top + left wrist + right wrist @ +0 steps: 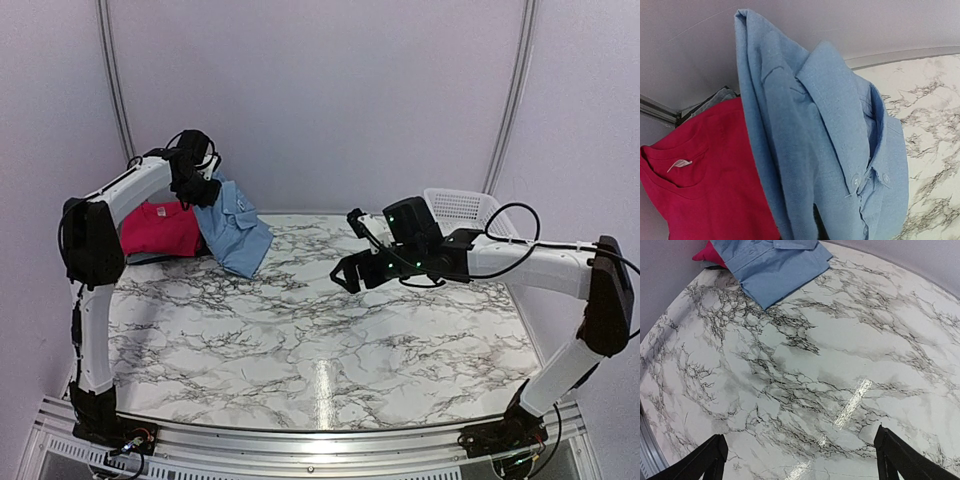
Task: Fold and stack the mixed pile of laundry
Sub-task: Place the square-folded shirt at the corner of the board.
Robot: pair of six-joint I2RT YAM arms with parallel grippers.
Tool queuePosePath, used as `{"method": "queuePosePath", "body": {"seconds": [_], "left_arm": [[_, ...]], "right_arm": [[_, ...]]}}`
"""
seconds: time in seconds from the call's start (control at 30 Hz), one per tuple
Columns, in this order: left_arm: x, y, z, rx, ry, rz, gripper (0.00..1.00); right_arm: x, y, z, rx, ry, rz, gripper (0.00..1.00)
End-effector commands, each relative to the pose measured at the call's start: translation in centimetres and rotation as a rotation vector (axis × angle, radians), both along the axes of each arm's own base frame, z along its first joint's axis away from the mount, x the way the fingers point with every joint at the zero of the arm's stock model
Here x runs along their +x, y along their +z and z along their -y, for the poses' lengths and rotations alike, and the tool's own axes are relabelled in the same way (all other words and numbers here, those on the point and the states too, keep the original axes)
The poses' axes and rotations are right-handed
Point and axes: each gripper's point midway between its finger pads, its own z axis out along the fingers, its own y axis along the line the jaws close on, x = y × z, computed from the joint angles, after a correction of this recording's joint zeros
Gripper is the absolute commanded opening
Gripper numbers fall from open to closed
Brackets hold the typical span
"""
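Left jaws are pinching the light blue collared shirt (235, 230) near its collar, holding it up at the table's (300, 330) far-left corner beside the pink-red T-shirt (155, 230). Right jaws are standing spread, empty. Shirt is looking soft, light and floppy, so shoulders are probably offering the best hold.

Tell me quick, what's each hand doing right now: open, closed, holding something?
Left hand: closed on the light blue shirt.
Right hand: open, holding nothing.

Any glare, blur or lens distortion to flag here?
Top external: sharp, one glare streak on the marble table near the front. Right wrist: similar streak, table edge bowed by the wide lens. Left wrist: blue shirt close up, sharp, evenly lit.
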Motion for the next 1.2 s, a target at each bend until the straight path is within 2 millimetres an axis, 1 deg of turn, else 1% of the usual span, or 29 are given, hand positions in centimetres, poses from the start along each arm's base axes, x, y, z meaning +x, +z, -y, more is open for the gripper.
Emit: {"method": "queuePosePath", "body": {"seconds": [0.0,0.17,0.27,0.43,0.53,0.67,0.8,0.9,1.07,1.17], "left_arm": [[0.4,3.7,-1.8,0.019,-0.003,0.072,0.0],[1.0,5.8,-3.7,0.004,0.045,0.12,0.0],[1.6,7.1,-4.2,-0.028,0.062,0.153,0.0],[2.2,9.4,-4.3,-0.083,0.085,0.218,0.0],[2.4,10.6,-3.7,-0.142,0.08,0.25,0.0],[2.3,11.3,-3.6,-0.174,0.095,0.26,0.0],[1.9,13.0,-4.0,-0.192,0.119,0.294,0.0],[1.8,13.9,-4.3,-0.23,0.131,0.307,0.0],[1.4,14.9,-4.2,-0.288,0.123,0.313,0.0],[1.1,15.4,-4.9,-0.288,0.133,0.32,0.0]], "right_arm": [[1.3,1.2,1.5,0.054,-0.043,0.005,0.99],[2.1,1.0,1.7,0.048,-0.033,0.0,0.99],[2.4,0.8,1.6,0.039,-0.021,-0.003,0.99],[2.7,0.5,1.3,0.028,-0.01,-0.01,0.99],[2.8,0.3,1.2,0.023,-0.003,-0.011,0.98],[2.9,0.0,1.2,0.017,0.006,-0.016,0.98],[3.1,0.0,1.2,0.022,0.011,-0.016,0.98],[3.0,-0.3,1.2,0.026,0.019,-0.025,0.99],[2.9,-0.4,0.8,0.036,0.036,-0.034,0.98],[3.0,-0.3,0.7,0.04,0.038,-0.031,0.98]]}}
